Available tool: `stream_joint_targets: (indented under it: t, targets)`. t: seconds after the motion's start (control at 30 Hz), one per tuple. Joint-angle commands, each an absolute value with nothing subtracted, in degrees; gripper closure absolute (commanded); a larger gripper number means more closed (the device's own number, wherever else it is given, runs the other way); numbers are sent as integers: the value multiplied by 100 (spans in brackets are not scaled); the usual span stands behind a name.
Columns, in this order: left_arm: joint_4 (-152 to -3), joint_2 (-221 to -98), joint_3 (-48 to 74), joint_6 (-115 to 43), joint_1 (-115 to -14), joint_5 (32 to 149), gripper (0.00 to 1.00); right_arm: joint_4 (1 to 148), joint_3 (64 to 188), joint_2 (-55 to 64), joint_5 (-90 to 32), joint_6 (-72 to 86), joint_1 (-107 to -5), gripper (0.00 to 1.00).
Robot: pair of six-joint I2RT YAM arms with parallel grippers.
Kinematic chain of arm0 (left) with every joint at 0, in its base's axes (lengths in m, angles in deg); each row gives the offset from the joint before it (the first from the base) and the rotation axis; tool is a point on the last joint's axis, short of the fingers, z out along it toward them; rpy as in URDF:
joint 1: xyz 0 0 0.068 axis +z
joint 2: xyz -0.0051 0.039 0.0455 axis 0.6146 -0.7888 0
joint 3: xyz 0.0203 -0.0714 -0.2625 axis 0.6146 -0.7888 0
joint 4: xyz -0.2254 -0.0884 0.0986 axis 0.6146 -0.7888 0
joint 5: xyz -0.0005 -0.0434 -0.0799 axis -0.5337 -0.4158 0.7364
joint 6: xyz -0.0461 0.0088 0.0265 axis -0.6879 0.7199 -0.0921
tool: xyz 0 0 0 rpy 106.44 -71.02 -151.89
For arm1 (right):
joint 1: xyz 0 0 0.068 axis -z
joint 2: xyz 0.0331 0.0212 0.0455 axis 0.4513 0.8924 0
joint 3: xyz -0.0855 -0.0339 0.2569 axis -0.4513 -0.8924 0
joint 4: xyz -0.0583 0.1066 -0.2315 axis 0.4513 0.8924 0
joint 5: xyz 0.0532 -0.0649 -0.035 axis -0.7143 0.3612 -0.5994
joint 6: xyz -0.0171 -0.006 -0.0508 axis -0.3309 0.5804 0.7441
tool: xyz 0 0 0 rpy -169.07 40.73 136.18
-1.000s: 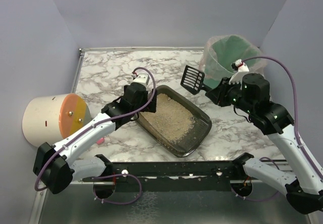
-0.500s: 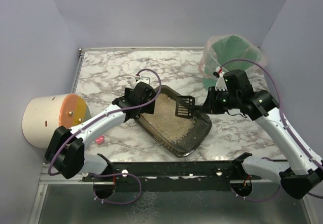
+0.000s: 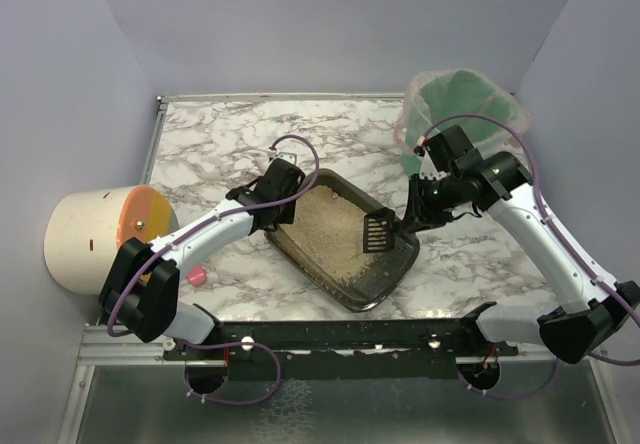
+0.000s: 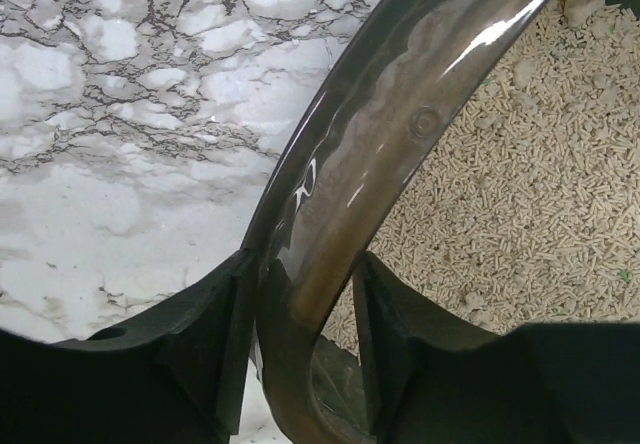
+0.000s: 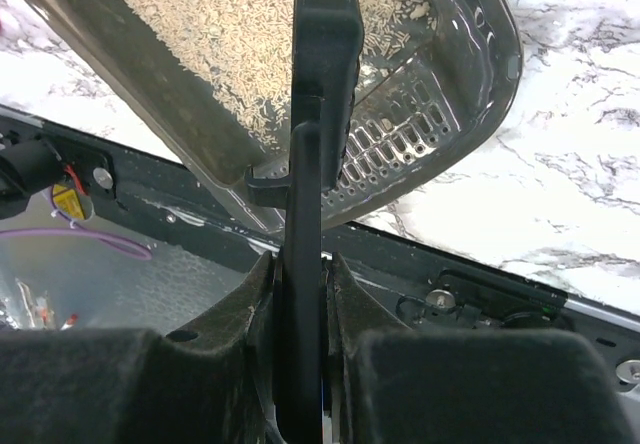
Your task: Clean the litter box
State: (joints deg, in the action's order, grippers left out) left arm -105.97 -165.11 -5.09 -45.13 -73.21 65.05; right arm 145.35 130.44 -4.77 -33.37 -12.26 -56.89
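- Marble table (image 3: 230, 144) carries the litter box (image 3: 392, 270) at its middle, set at a slant; the box has not moved in the last second.
- Green bin (image 3: 462, 104) stands well apart from the box, beyond its right end. A second ago the scoop hung up near the bin, which suggests a load had just been tipped out.
- Left gripper (image 4: 305, 309) was spread wide over the box's left rim. Now its fingers are closing in, one on each side of that rim but not yet pressed against it, so the box looks about to be braced for digging.
- Right gripper (image 5: 300, 299) is clamped tight on the scoop's handle, as it was throughout. Its arm has swung away from the bin and down to the box's right end.
- Black scoop (image 3: 376, 232) now sits inside the box, its slotted blade tipped down towards the bare floor at the right end, at the edge of the litter.
- Pale lumps (image 4: 578, 2) show in the litter, so I judge a fresh pass is beginning and the cleaning is not finished.
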Motion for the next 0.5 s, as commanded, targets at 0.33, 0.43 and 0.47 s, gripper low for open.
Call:
stream_joint_targets:
  t: [0.33,0.43,0.47]
  targets:
    - [-10514,-16319,-434,-4642,-7255,7407,76,14189,12747,294,-2928,-2135,-5715,100]
    - [-10509,-16257,-461,-4621,-7263,7392,77,13603,12327,273,-2739,-2627,-5715,99]
    - [-10504,-16241,-469,-4623,-7270,7404,77,13370,12171,254,-2720,-2774,-5715,100]
